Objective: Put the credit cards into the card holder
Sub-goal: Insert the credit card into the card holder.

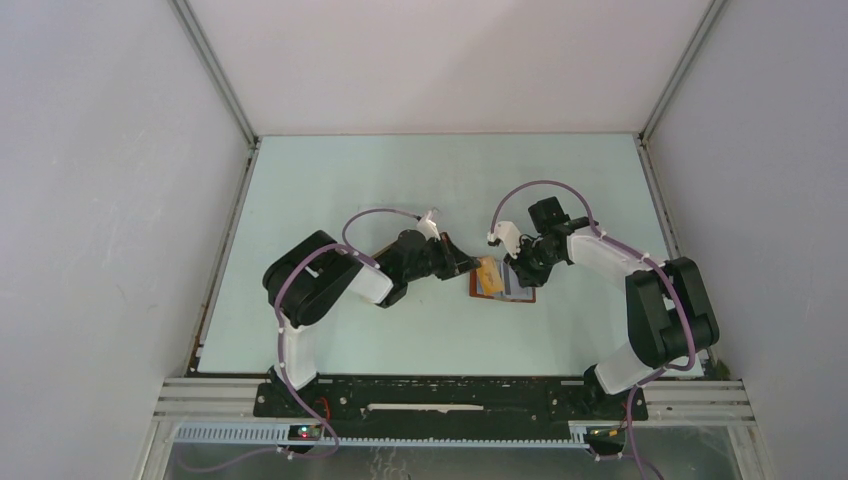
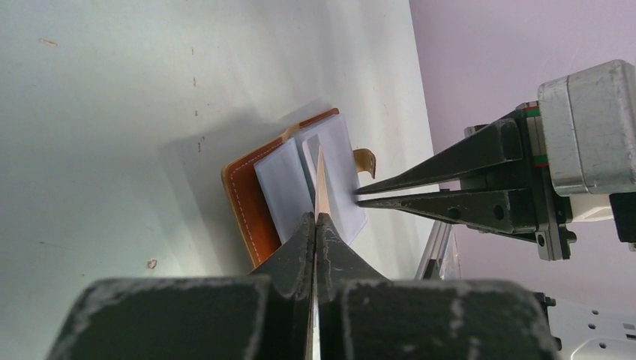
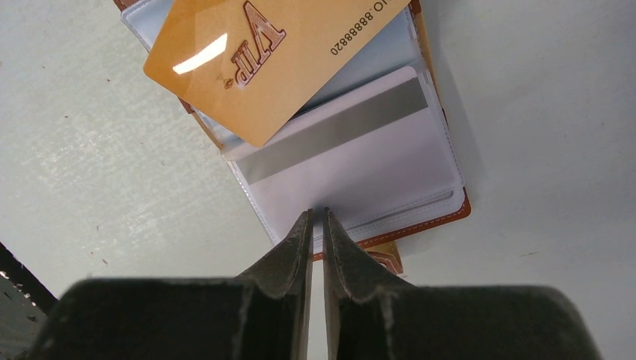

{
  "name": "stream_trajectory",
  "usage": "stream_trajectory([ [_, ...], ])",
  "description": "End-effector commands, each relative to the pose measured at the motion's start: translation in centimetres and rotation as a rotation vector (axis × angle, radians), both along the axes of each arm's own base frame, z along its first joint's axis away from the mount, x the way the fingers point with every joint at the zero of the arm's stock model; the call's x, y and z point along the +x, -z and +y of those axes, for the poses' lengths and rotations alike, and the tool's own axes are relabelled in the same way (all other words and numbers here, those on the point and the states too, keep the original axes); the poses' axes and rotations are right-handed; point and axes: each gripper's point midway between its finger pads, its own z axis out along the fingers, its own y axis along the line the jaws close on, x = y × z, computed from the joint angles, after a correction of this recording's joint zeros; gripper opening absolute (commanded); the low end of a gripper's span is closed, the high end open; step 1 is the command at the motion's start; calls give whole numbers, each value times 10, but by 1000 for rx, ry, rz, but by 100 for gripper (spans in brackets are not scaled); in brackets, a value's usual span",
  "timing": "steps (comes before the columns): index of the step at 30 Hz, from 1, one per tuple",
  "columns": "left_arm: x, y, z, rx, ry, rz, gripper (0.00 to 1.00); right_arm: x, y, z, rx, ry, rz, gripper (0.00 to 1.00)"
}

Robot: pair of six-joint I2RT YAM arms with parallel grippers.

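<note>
Top external view: the card holder lies open near the middle of the desk, between the two arms. The left gripper reaches it from 9 o'clock and the right gripper from 2 o'clock. An orange card is over the holder's 9 o'clock edge.

In the left wrist view the left jaws are pressed together on this card. It is seen edge-on, as a thin pale line pointing to 12 o'clock above the open holder. The clear sleeves lie on the brown leather cover.

In the right wrist view the orange card, printed with VIP and a number, lies tilted across the holder's 11 o'clock part. A white card with a grey stripe sits inside a sleeve. The right jaws are almost together, with only a thin slit between them. Their tips are at the sleeve's 6 o'clock edge, and I cannot tell whether they catch it. A snap tab shows at 5 o'clock of the tips.
</note>
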Motion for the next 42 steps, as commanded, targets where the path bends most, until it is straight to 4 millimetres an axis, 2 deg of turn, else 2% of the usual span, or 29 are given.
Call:
stream_trajectory([
  [1,9,-5,-3,13,0,-48,0,7,-4,2,-4,6,-9,16],
  [24,10,8,-15,50,26,-36,0,6,-4,4,-2,2,-9,16],
  [37,7,6,-26,35,85,-48,0,6,-5,4,0,3,-10,16],
  [42,10,7,-19,46,64,-49,0,6,-5,4,-1,3,-11,16],
])
